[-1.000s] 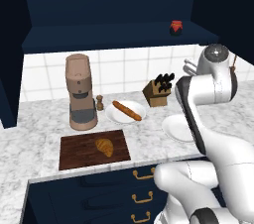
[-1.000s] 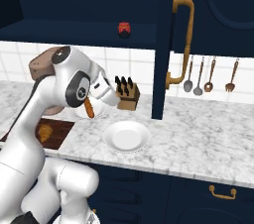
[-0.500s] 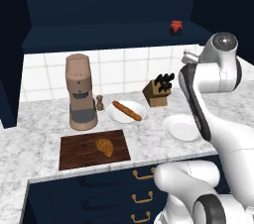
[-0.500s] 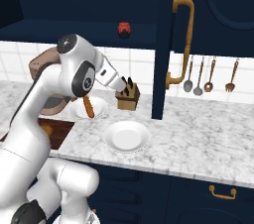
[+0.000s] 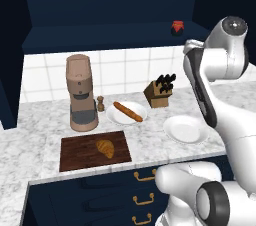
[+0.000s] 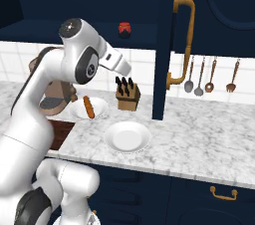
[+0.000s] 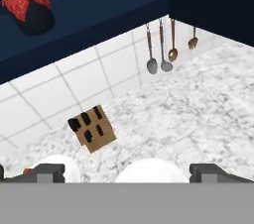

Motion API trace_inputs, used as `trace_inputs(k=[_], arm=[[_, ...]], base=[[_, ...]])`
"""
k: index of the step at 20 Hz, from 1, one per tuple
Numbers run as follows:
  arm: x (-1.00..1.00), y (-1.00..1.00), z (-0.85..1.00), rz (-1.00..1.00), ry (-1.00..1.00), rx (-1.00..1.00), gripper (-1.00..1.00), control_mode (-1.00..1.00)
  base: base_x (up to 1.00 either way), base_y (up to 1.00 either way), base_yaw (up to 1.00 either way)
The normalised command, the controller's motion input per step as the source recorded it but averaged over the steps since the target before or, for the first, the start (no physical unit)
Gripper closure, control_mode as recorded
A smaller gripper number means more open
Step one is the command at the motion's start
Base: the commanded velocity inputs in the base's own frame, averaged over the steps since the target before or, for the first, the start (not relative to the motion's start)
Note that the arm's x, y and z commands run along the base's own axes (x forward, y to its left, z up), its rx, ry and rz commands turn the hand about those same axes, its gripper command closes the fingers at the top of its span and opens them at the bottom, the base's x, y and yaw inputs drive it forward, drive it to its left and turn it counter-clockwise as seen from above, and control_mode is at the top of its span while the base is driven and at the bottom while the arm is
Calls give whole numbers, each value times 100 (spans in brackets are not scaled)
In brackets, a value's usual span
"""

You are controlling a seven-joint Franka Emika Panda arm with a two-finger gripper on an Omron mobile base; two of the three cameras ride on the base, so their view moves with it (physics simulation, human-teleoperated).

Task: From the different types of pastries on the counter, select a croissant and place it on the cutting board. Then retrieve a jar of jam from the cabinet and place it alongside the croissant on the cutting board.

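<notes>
Raised since a second ago, the arm now points its empty, open pincer toward the cabinet shelf. On the bench, the cutting board carries the croissant; the jam jar sits at eleven o'clock in the hand view.

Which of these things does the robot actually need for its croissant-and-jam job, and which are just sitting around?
Needed:
croissant
cutting board
jam jar

Just lying about:
coffee machine
knife block
baguette on a plate
empty plate
hanging utensils
</notes>
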Motion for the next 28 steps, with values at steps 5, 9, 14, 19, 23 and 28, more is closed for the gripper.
trace_inputs(k=[5, 9, 14, 19, 23, 28], arm=[[18, 0, 46, 11, -1, -9, -100, -100], [42, 17, 66, 6, 0, -18, -100, -100], [16, 33, 35, 1, 0, -16, -100, -100], [41, 4, 3, 3, -2, -8, -100, -100], [39, 1, 9, 0, -5, 0, -100, -100], [14, 5, 0, 9, 0, 2, -100, -100]], base=[[0, 0, 0], [0, 0, 0], [0, 0, 0], [0, 0, 0], [0, 0, 0], [0, 0, 0]])
